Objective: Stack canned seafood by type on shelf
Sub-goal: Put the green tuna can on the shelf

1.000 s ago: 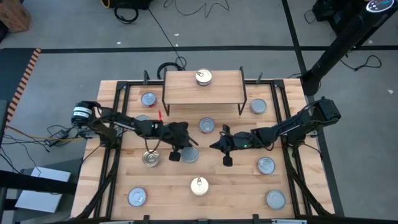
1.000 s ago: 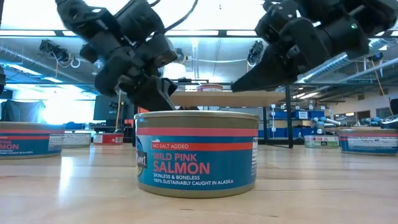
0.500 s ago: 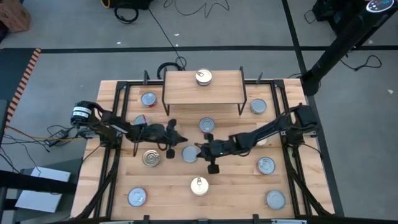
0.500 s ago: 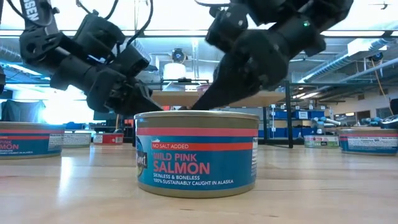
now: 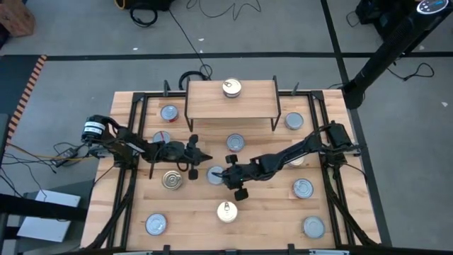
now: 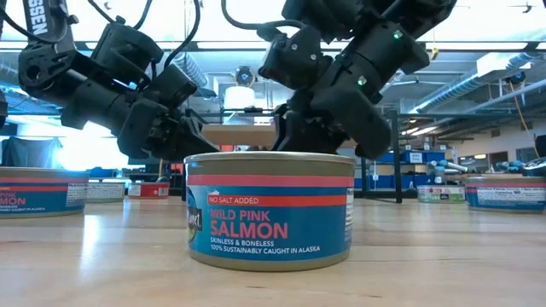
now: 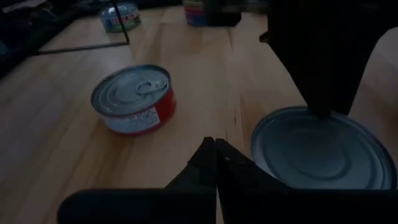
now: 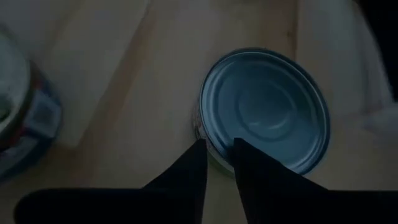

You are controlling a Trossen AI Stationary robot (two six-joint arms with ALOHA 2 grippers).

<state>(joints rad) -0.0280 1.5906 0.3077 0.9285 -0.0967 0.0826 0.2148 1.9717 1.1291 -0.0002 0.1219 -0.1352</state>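
High view, straight down on a slatted wooden desk (image 5: 141, 205) with round cans of seafood scattered over it. At the far edge, in the middle: the small light-wood shelf (image 5: 255, 106) on black legs, carrying one shelf can (image 5: 231, 88) with a gold top. Just near of the shelf, on the desk: a silver-topped can (image 5: 235, 143). Nearer again: a bluish-topped centre can (image 5: 214, 175), flanked by both arms.

From the left: left tool (image 5: 202, 157), fingers pressed together, gripping nothing, tip just left and far of the centre can. From the right: right tool (image 5: 226, 173), set at the right rim of that same can, fingers a little apart with a narrow gap, clamped on nothing. Contact with the rim: impossible to tell.

From the right wrist: two dark fingers (image 8: 186, 171) pointing at the can's edge, the rim showing in the gap. From the left wrist: a red-sided can (image 7: 134, 99), upright, apart from the closed fingers.

Elsewhere on the desk:
- a left gold can (image 5: 170, 180), left of the centre can
- a near gold can (image 5: 226, 212), near of the centre can
- an outer can at near left (image 5: 156, 224), one at near right (image 5: 313, 227), others farther out

Low view filled by a blue-green salmon can (image 6: 269, 209) with a red band, upright on the desk, both arms hanging behind and above it.
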